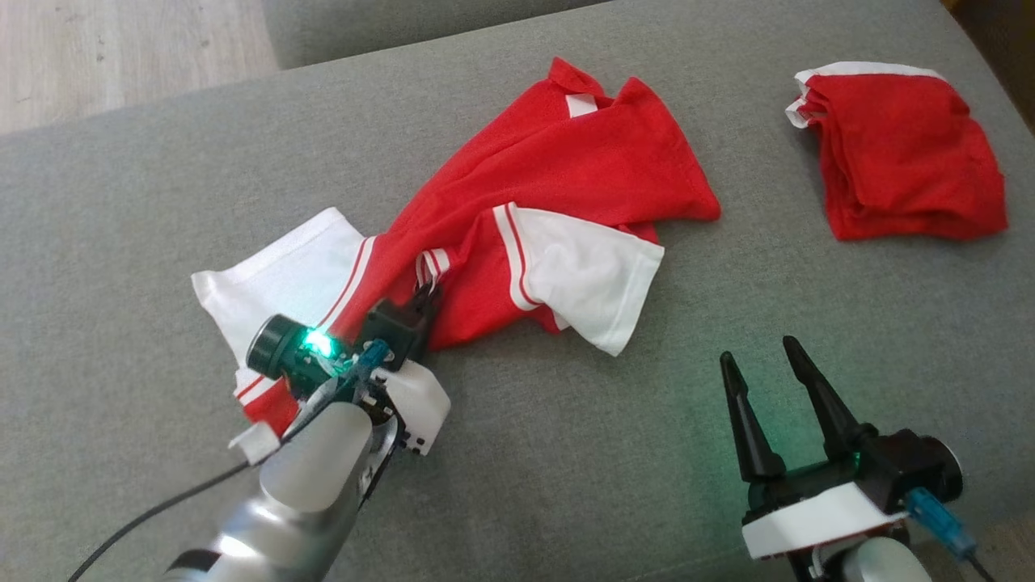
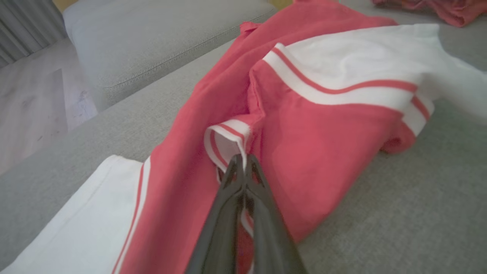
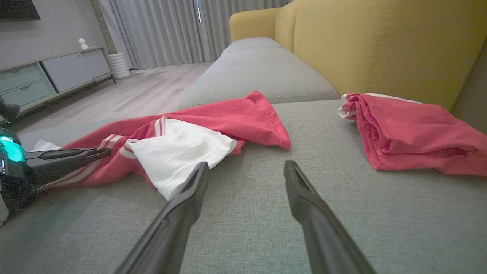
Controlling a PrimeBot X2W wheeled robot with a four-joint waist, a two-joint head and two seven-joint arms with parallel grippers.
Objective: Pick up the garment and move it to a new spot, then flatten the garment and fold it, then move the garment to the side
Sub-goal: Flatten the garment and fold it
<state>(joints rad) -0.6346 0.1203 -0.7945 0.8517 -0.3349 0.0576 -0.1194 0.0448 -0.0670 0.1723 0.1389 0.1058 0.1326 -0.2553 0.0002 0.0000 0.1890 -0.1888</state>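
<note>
Crumpled red-and-white short-sleeve garment (image 1: 566, 162) lies mid-cushion on grey fabric sofa seat (image 1: 566, 469), running diag. from near-left to far-right. One white sleeve sticks out left, the other lies folded over the red body on the right. Left pincer (image 1: 427, 295) is down on it, fingers together & clamped on a red-striped white trim fold near garment's ctr. In left wrist view the fingertips (image 2: 235, 171) pinch that trim. Right pincer (image 1: 757, 347) is at near-right over bare cushion, fingers apart, near the folded sleeve's hem but not touching. Folded red cloth w/ white edge (image 1: 906, 153) sits far-right, well apart from garment, by yellow sofa backrest (image 3: 380, 38). Pale wood floor (image 1: 121, 48) lies beyond sofa.
</note>
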